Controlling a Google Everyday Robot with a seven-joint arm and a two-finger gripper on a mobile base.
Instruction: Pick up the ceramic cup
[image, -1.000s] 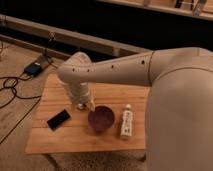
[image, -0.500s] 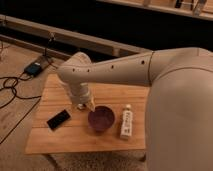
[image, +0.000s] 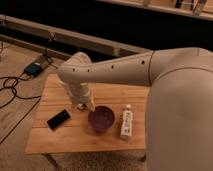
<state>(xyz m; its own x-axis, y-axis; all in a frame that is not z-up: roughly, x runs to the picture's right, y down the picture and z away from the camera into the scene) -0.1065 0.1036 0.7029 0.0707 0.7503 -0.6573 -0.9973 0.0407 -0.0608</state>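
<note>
The ceramic cup is a dark purple, bowl-like cup standing upright near the middle of the small wooden table. My gripper hangs from the white arm just left of the cup, well above the tabletop and higher than the cup's rim. The wrist above hides most of the gripper.
A black phone lies on the table left of the cup. A white tube-shaped bottle lies to the cup's right. Cables and a power brick lie on the floor at the left. My large white arm covers the right side.
</note>
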